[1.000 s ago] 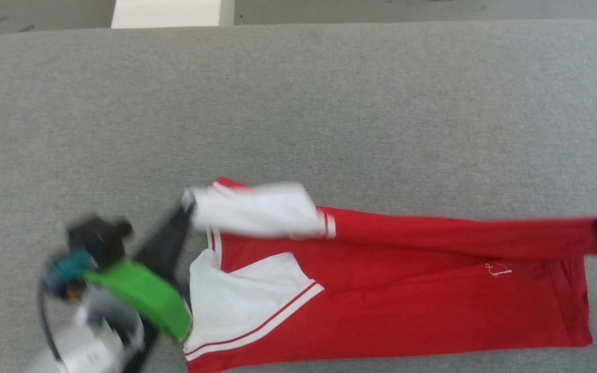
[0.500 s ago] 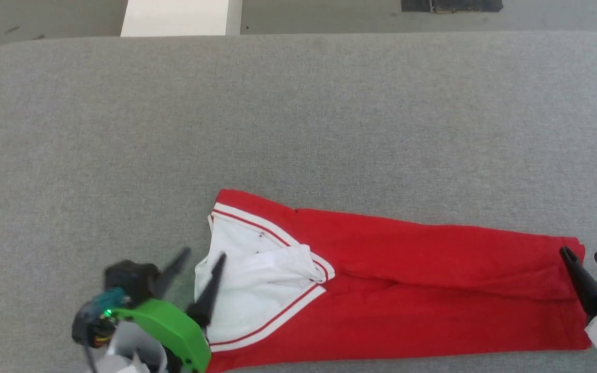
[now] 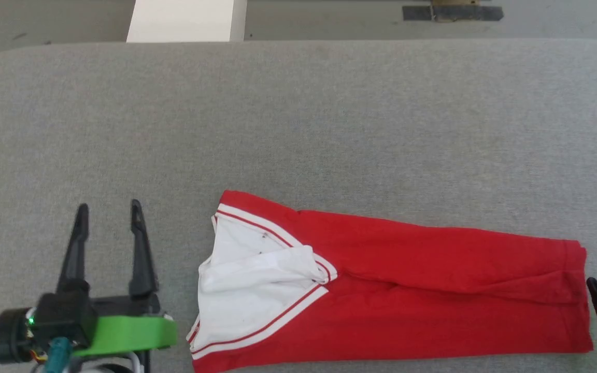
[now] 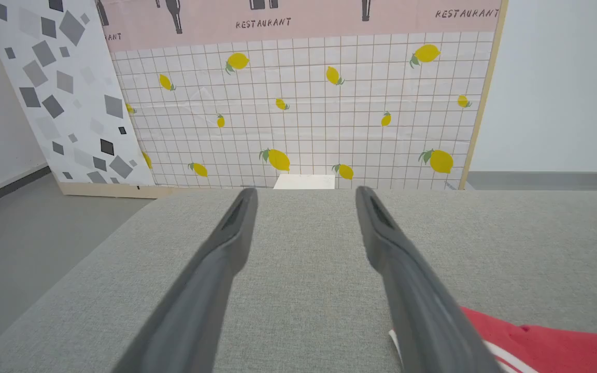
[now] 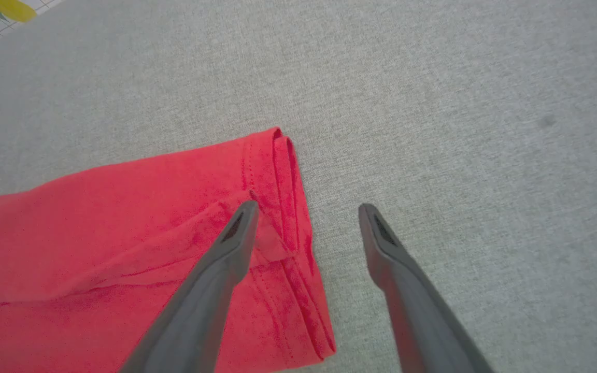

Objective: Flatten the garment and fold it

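Garment (image 3: 407, 290) lying as a long red strip on your grey surface (image 3: 298, 129), left claw (image 3: 108, 205) spread empty beside its white sleeve (image 3: 246, 280), your right wrist view adds right claw (image 5: 307, 206) parted, astride the hem (image 5: 285, 197).

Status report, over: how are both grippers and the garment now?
Left gripper open, left of garment. Right gripper open, at its hem. Garment folded lengthwise on grey table; white sleeve bunched.
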{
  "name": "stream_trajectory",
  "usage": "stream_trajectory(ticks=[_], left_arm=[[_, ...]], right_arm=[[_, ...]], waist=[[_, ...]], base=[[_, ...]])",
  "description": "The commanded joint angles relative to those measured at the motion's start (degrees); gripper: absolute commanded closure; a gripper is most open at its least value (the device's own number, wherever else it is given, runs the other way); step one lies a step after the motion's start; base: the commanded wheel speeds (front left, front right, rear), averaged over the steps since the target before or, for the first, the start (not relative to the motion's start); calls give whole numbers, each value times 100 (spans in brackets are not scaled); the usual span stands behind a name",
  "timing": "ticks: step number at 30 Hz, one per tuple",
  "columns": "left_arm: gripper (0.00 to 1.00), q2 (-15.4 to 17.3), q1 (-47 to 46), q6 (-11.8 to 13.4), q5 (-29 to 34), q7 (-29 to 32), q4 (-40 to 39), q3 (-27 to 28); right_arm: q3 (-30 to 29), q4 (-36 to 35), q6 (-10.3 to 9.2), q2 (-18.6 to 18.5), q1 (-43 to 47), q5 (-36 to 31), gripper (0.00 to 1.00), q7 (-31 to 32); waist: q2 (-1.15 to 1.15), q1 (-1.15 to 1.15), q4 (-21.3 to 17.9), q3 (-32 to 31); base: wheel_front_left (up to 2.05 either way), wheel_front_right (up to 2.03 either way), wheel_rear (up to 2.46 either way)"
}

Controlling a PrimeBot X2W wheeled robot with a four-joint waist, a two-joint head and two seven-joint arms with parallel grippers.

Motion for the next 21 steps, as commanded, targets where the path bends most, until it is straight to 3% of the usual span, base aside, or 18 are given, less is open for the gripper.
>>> stream_trajectory(ticks=[1, 9, 10, 11, 12, 13, 21], left_arm=[[0, -101, 151, 36, 125, -25, -11, 6], [0, -479, 200, -166, 419, -27, 38, 46], [0, -491, 185, -198, 438, -27, 57, 75], [0, -501, 178, -219, 458, -27, 72, 92], [0, -516, 173, -247, 477, -27, 95, 107], [0, -526, 170, -270, 485, -27, 116, 120], [0, -660, 320, -396, 489, -28, 256, 266]], right_arm=[[40, 68, -9, 36, -5, -50, 0, -28], [312, 739, -9, 89, -258, -137, 0, 125], [316, 827, -9, 95, -275, -121, 50, 235], [314, 877, -9, 99, -292, -101, 66, 304], [290, 916, -9, 107, -317, -78, 88, 336], [275, 943, -9, 111, -331, -73, 100, 347], [-205, 883, -9, -87, -587, -162, 100, 212]], waist=[[0, 0, 94, 123], [0, 0, 263, 342], [0, 0, 277, 345], [0, 0, 287, 342], [0, 0, 302, 326], [0, 0, 309, 307], [0, 0, 225, -49]], base=[[0, 0, 0], [0, 0, 0], [0, 0, 0], [0, 0, 0], [0, 0, 0], [0, 0, 0], [0, 0, 0]])
